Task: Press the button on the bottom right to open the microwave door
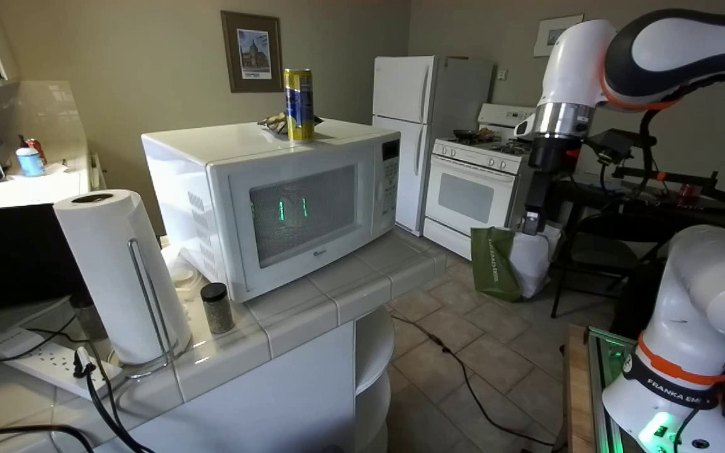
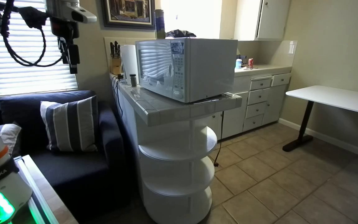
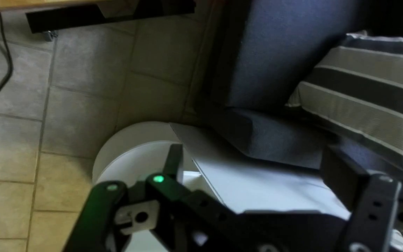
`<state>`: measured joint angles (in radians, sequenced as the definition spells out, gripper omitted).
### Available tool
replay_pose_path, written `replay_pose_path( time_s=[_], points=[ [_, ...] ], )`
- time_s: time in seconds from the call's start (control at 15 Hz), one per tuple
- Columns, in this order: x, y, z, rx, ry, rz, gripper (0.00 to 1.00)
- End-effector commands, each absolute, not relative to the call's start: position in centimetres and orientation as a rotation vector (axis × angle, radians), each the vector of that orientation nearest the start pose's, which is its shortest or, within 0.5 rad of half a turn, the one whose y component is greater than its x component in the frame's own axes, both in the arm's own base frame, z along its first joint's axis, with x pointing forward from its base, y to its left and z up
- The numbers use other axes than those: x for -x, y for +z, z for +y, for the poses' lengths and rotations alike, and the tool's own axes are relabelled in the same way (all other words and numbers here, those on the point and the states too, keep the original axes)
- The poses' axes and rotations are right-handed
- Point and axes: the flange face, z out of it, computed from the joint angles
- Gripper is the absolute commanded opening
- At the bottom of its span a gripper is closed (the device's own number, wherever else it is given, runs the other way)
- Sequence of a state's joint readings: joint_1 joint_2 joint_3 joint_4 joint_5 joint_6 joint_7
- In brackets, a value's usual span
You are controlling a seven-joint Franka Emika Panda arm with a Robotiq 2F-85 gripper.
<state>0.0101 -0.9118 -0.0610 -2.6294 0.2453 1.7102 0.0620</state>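
The white microwave (image 1: pixel 177 141) stands on a tiled counter, and it also shows in an exterior view (image 2: pixel 213 68). Its door (image 1: pixel 240 207), with a dark window, appears shut in both exterior views (image 2: pixel 155 67). The control panel (image 1: pixel 390 182) is right of the door. The round button (image 2: pixel 177 94) is at the panel's bottom. My gripper (image 1: pixel 533 223) hangs pointing down in the air, well apart from the microwave's front, also seen in an exterior view (image 2: pixel 73 67). In the wrist view my gripper (image 3: pixel 254 164) has its fingers wide apart with nothing between them. The microwave is out of the wrist view.
A yellow and blue can (image 1: pixel 299 107) stands on the microwave. A paper towel roll (image 1: pixel 120 270) and a spice jar (image 1: pixel 216 308) stand beside it on the counter (image 1: pixel 362 267). Round white shelves (image 2: pixel 179 149) form the counter's end. A dark sofa (image 2: pixel 70 174) stands nearby.
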Motion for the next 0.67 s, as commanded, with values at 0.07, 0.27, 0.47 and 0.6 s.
replay_pose_path(
  time_s=[0.07,0.27,0.47,0.6],
  points=[
    [-34.9,48.7,-4.6,2.628,0.025,0.293,1.00],
    [-38.8,45.9,-8.1,2.502,0.014,0.332,1.00],
    [-42.5,43.3,-11.3,2.412,0.003,0.307,1.00],
    [-44.4,42.5,-13.4,2.335,-0.012,0.265,0.99]
  ],
)
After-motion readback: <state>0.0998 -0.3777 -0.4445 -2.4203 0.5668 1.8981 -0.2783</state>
